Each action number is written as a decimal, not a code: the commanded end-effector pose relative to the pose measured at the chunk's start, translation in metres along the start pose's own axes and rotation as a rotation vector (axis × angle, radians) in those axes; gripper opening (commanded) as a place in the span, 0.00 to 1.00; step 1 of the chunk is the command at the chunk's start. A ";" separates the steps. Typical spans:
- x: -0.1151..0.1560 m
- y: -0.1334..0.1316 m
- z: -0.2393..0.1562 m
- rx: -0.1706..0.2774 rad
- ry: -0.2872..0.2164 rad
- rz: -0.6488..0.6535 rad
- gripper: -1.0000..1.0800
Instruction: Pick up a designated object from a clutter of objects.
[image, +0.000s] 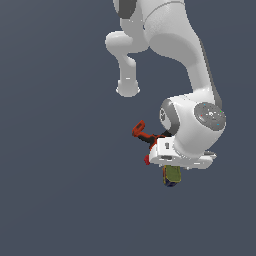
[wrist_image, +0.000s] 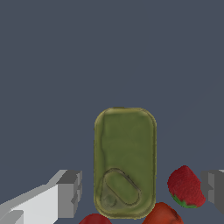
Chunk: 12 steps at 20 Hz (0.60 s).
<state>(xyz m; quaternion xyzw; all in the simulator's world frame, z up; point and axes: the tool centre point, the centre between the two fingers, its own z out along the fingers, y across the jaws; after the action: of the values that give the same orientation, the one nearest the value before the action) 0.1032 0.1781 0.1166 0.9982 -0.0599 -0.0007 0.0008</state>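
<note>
jaws: gripper (wrist_image: 140, 192) spread wide, holding nothing; one finger (wrist_image: 70, 192) on each side of the green can (wrist_image: 125, 162), clear gap on the left side only.
target: green can lies flat on the table (image: 60, 190), directly under the wrist; in the exterior view only its end (image: 172, 175) pokes out below the hand.
neighbours: strawberry (wrist_image: 185, 187) sits between the can and the far finger; two more red shapes at the can's near end, cut off by the frame, can't identify. Drill (image: 142, 132) just behind the hand.
risk 1: closing now likely traps the strawberry against the can – skewed or double grab.
risk 2: descent could clip the drill; clearance hidden by the hand.
risk 3: smooth rounded can, may slip if pinched off-centre.
</note>
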 end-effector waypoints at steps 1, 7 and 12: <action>0.000 -0.006 0.006 0.001 0.001 0.004 0.96; 0.000 -0.007 0.009 0.001 0.000 0.003 0.96; -0.001 -0.007 0.026 0.001 0.001 0.003 0.96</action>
<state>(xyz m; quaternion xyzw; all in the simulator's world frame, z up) 0.1039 0.1856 0.0970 0.9981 -0.0614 0.0001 -0.0001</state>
